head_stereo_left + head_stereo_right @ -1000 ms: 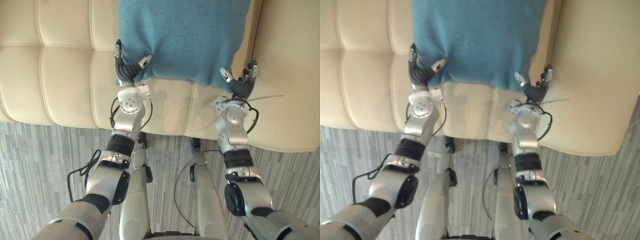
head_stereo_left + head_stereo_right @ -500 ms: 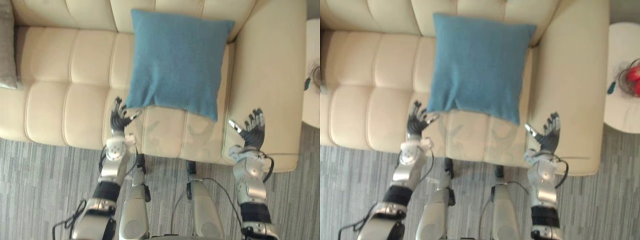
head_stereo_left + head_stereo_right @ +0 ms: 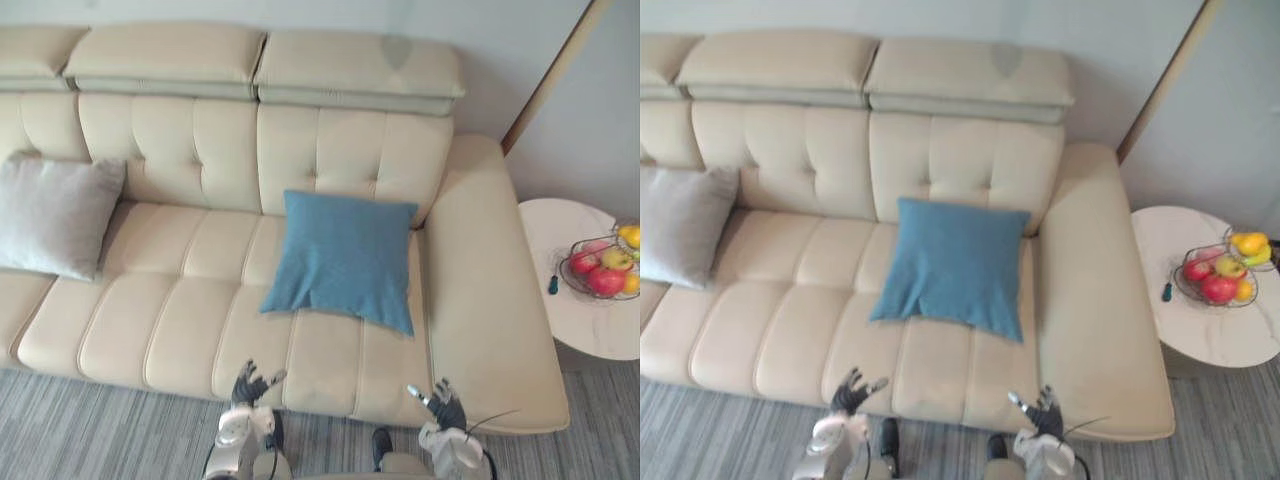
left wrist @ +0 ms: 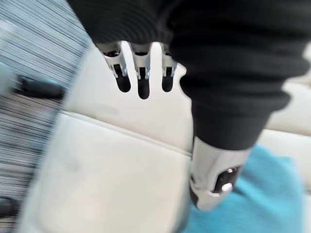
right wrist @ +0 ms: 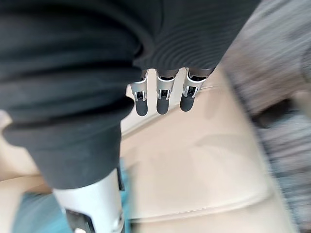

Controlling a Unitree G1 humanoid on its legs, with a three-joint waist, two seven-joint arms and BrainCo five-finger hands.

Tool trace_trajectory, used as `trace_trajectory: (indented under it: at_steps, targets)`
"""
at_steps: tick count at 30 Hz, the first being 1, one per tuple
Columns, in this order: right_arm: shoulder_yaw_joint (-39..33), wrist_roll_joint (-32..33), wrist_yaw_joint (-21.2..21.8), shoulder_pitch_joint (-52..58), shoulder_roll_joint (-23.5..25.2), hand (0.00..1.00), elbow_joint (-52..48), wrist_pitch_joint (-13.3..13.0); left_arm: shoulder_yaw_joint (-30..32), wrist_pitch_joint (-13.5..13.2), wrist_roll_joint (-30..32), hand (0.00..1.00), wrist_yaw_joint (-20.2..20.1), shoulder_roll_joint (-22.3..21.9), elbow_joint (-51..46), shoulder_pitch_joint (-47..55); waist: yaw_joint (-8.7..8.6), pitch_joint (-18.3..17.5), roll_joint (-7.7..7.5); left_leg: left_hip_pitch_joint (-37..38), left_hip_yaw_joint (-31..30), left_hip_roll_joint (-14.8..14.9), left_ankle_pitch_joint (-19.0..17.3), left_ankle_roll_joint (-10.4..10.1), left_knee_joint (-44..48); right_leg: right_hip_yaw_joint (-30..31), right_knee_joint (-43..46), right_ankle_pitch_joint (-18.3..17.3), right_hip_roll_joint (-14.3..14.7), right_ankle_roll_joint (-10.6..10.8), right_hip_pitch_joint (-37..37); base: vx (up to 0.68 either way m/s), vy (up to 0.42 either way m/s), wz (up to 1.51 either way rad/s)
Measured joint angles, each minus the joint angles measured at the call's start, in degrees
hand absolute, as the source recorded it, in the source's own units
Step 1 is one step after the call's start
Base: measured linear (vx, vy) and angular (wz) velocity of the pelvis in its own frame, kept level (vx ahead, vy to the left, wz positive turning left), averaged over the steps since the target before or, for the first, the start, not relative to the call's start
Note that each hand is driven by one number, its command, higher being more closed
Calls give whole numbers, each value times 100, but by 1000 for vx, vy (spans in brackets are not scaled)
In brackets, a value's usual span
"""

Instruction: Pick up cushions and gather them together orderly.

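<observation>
Blue cushion [image 3: 345, 258] on cream sofa [image 3: 180, 330], grey cushion [image 3: 55, 215] well apart

Sofa [image 3: 180, 330], right cushion [image 3: 345, 258] on its seat right of centre, left cushion [image 3: 55, 215] well apart at the left end, side table [image 3: 575, 330] right of the armrest, fruit bowl [image 3: 600, 268] on it, left hand [image 3: 250, 383] and right hand [image 3: 440, 405] before the front edge.

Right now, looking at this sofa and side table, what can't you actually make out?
- Grey cushion: cut off by the left edge of the right eye view.
- Small dark item on the side table: too small to identify.
- Sofa seat beneath the blue cushion: hidden by it.
- Blue cushion in the left wrist view: blurred, partly behind the left hand and cut by the edge.
</observation>
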Motion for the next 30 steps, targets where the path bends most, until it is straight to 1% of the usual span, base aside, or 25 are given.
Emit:
trace_trajectory:
  at_steps: [6, 11, 12, 14, 15, 16, 17, 18, 19, 20, 21, 22, 23, 24, 25, 26, 27, 28, 29, 30]
  targets:
    - [-328, 3, 28, -157, -81, 0, 689, 64, 11, 61, 345, 0, -2, 222, 538, 51, 3, -65, -159, 235, 179, -21, -111, -44, 1, 250, -189, 98, -5, 15, 175, 28, 8, -20]
    - [-327, -1, 16, -179, -76, 0, 750, 125, 10, 57, 429, 0, -2, 287, 605, -17, 24, -53, -223, 318, 385, -29, -174, -57, 4, 474, -236, 200, -6, 24, 154, 38, 8, -26]
    - [-315, -1, -8, -260, -51, 0, 737, 132, 9, 56, 471, 0, 8, 286, 603, -85, 66, 9, -262, 312, 470, -14, -178, -59, 7, 559, -228, 278, 15, 70, 81, -4, -1, -48]
    - [-242, -4, -23, -379, -21, 0, 671, 150, 6, 57, 473, 0, 26, 279, 596, -189, 118, 100, -267, 189, 639, 99, -213, -53, 110, 580, -171, 542, 126, 174, -118, -28, -8, -53]
    - [-163, -13, -43, -488, 11, 0, 553, 154, 7, 57, 473, 0, 50, 285, 566, -294, 147, 205, -248, -14, 708, 243, -360, -55, 404, 446, -103, 823, 238, 190, -295, -79, -4, -49]
    - [-35, -25, -85, -529, 12, 0, 399, 157, 8, 60, 473, 0, 99, 263, 455, -376, 183, 259, -236, -240, 768, 381, -535, 59, 780, 175, -35, 1093, 327, 154, -475, -130, 3, -49]
    - [-9, -53, -99, -540, 8, 0, 341, 152, 12, 58, 473, 0, 118, 235, 391, -404, 195, 266, -227, -328, 793, 428, -602, 89, 947, 30, -79, 1239, 348, 146, -509, -147, 19, -54]
    - [39, -66, -146, -551, -18, 0, 246, 153, 17, 57, 473, 0, 138, 150, 248, -419, 245, 251, -201, -432, 880, 550, -683, 237, 1079, -148, -347, 1573, 364, 146, -486, -164, 24, -39]
    - [60, -69, -176, -636, -13, 0, 147, 152, 131, 48, 472, 0, 134, 47, 168, -486, 270, 332, -87, -515, 942, 620, -688, 245, 1171, -530, 924, 707, 280, -99, -762, -123, 13, -24]
    - [77, -69, -185, -624, -14, 0, 155, 154, 133, 50, 472, 0, 134, 39, 120, -504, 270, 330, -96, -496, 905, 603, -695, 257, 1220, -660, 1679, 308, 205, -169, -882, -65, -22, 28]
    - [149, -73, -194, -542, 9, 0, 187, 163, 125, 51, 472, 0, 133, 35, -29, -488, 257, 305, -205, -512, 829, 504, -681, 280, 1462, -796, 3132, -197, -30, -13, -878, -17, -66, 51]
    - [213, -73, -182, -489, 52, 0, 205, 163, 171, 52, 474, 0, 138, 73, -153, -429, 293, 242, -366, -559, 779, 394, -706, 313, 1691, -806, 3686, -239, -226, 86, -699, -27, -79, 49]
    - [209, -73, -180, -488, 71, 0, 218, 162, 215, 55, 474, 0, 138, 107, -195, -435, 304, 221, -469, -659, 766, 332, -719, 304, 1856, -840, 3575, -272, -210, 182, -725, -120, -44, 20]
    - [183, -76, -179, -619, 83, 0, 216, 154, 235, 65, 473, 0, 139, 56, -215, -445, 385, 164, -379, -927, 623, 319, -829, 316, 2038, -880, 3184, -268, -112, 223, -688, -140, 17, 1]
    - [153, -78, -190, -629, -12, 0, 218, 153, 234, 75, 472, 0, 139, -47, -189, -411, 454, 54, -249, -1011, 524, 303, -854, 397, 1944, -813, 2804, -438, -1, 291, -416, -135, 122, -22]
    - [157, -105, -225, -715, -19, 0, 248, 161, 232, 52, 472, 0, 139, -67, -243, -413, 638, 138, -347, -972, 737, 177, -650, 532, 1826, -662, 3116, -763, -103, 359, -351, -69, 81, -6]
    - [173, -152, -228, -802, 26, 0, 235, 156, 216, 75, 470, 0, 150, -40, -259, -500, 642, 166, -588, -1250, 734, 54, -632, 561, 2020, -648, 2674, -1086, -162, 183, -109, -97, -17, -7]
    - [185, -186, -235, -936, 0, 0, 234, 155, 177, 99, 469, 0, 149, -66, -254, -533, 677, 206, -572, -1453, 703, 119, -632, 561, 2175, -688, 2254, -1223, -109, 141, -4, -162, -153, -2]
    - [203, -191, -241, -1111, -70, 0, 237, 138, 60, 116, 465, 0, 145, -81, -241, -522, 696, 335, -395, -1560, 659, 250, -603, 527, 2292, -744, 1765, -1221, 42, 141, 188, -187, -119, -19]
    - [203, -192, -250, -1143, -91, 0, 234, 119, -18, 130, 462, 0, 145, -108, -218, -511, 694, 390, -319, -1566, 628, 302, -585, 500, 2326, -797, 1579, -1222, 90, 138, 303, -296, -103, -15]
